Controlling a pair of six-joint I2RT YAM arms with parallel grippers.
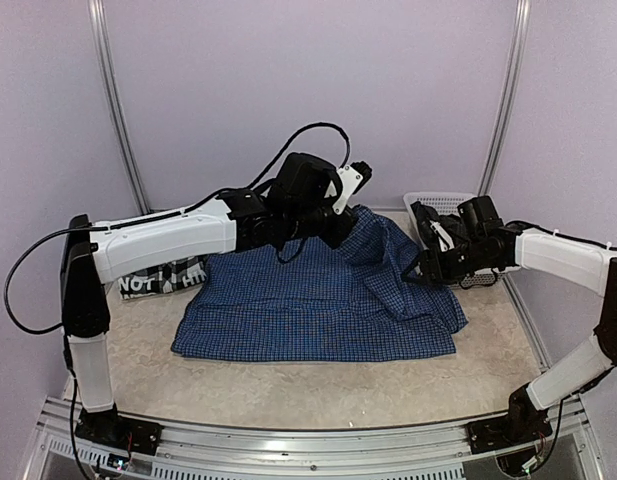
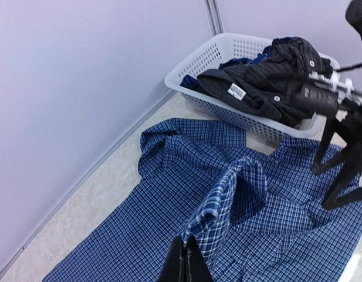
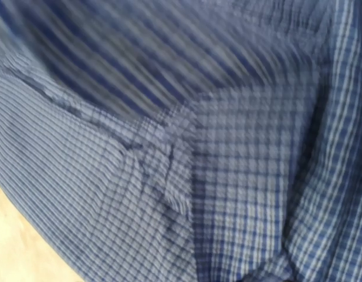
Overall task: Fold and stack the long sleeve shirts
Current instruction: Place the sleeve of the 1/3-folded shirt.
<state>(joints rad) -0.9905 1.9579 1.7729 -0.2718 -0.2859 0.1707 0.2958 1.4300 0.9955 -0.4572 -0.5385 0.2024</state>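
**Blue shirt** point(image 1: 318, 310): centre of the worktop point(image 1: 288, 385), spread mostly flat. Its upper-right part is pulled up in a peak. Not yet folded to a compact shape.

**Plaid shirt** point(image 1: 163, 278): left of frame, just beside the blue shirt and largely hidden under the left arm. What shows looks compact, probably already folded.

**Left gripper** point(image 2: 185, 264): jaws closed, pinching a ridge of the blue shirt near the collar and holding it off the worktop.

**Right gripper** point(image 2: 321, 188): jaws apart over the shirt's right side, with nothing seen between them.

**Basket** point(image 2: 198, 64): upper right, holding dark clothes point(image 2: 257, 88).

**Progress:** early to middle, by the look of it. The blue shirt's folds are barely begun, stacking is not done, and the basket may hold more garments.
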